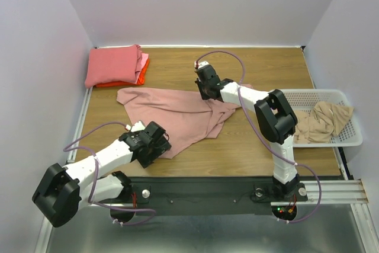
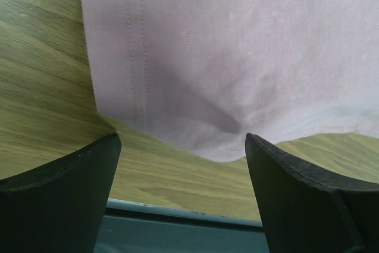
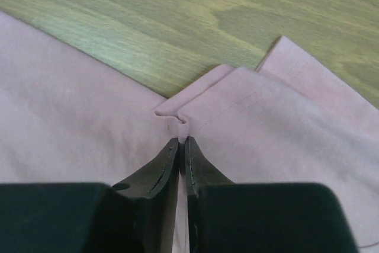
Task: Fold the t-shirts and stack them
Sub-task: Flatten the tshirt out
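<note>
A dusty pink t-shirt [image 1: 177,114] lies spread and rumpled on the wooden table. My right gripper [image 1: 204,90] is shut on a pinch of its fabric near the far edge; the right wrist view shows the fold [image 3: 182,124] caught between the closed fingers. My left gripper [image 1: 159,146] is open at the shirt's near corner, its fingers [image 2: 71,188] astride the hemmed edge [image 2: 177,87] without holding it. A stack of folded coral-red, pink and orange shirts [image 1: 115,66] sits at the far left. A tan shirt [image 1: 320,121] lies crumpled in the basket.
The white mesh basket [image 1: 349,140] stands at the right edge of the table. The table's near edge and a metal rail [image 2: 177,214] run just below the left gripper. White walls enclose the table on three sides.
</note>
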Tool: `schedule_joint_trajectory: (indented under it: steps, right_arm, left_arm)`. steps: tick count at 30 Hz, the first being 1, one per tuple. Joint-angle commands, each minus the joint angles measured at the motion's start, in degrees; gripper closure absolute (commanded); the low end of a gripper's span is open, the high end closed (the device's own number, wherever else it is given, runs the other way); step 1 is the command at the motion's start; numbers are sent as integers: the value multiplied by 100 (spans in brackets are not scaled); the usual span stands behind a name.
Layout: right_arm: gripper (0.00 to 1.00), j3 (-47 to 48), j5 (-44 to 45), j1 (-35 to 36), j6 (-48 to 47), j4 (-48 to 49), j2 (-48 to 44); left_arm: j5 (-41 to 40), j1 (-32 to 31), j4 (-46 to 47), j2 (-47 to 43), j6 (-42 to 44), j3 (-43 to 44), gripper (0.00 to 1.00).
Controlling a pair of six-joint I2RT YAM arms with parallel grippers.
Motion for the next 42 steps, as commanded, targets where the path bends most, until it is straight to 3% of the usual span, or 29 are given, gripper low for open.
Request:
schedule_joint_trajectory:
  steps: [1,5,6,8,11,12,17,22,27,29,32,37,42]
  right_arm:
    - [94,184,576,-22,208,239,-124]
    - [100,-114,971,-22,419,239,-624]
    - [100,-280,1215,-22,463,239,-913]
    - [99,-439,1445,-30,586,239,-1213]
    - [100,-826,1815,-39,701,248,-1846]
    - [100,-923,1964,-48,736,239,-1986]
    - [100,-1494,2368,-180,833,239,-3172]
    - [100,-1680,2659,-320,772,231,-4271]
    - [100,-1443,2484,-320,473,239,-5517]
    - [100,-1276,2379,-320,385,239,-5818]
    - [100,-785,1686,-312,235,204,-6285]
    - [100,539,676,-312,235,-120,-6619]
    - [100,1799,-546,-320,393,-771,-6593]
  left_arm:
    - [-447,-29,-132,229,-257,27,2]
    - [-702,-29,-106,519,-398,150,19]
    - [-720,-29,-97,624,-398,185,31]
    - [-755,-29,16,704,-363,255,40]
    - [-852,-29,105,827,-310,326,70]
    - [-869,-21,105,880,-310,335,100]
    - [-1203,-29,-228,820,-196,615,100]
    - [-1441,-38,-475,-321,401,1222,100]
    - [-1467,-30,-194,-1587,1524,2354,100]
    - [-1669,-38,-377,-1694,1693,3142,100]
    - [-1749,-38,-458,-1704,2220,4311,100]
    - [-1170,-38,-334,-1458,3011,6218,100]
    - [-826,-29,-387,-1343,3425,7444,100]
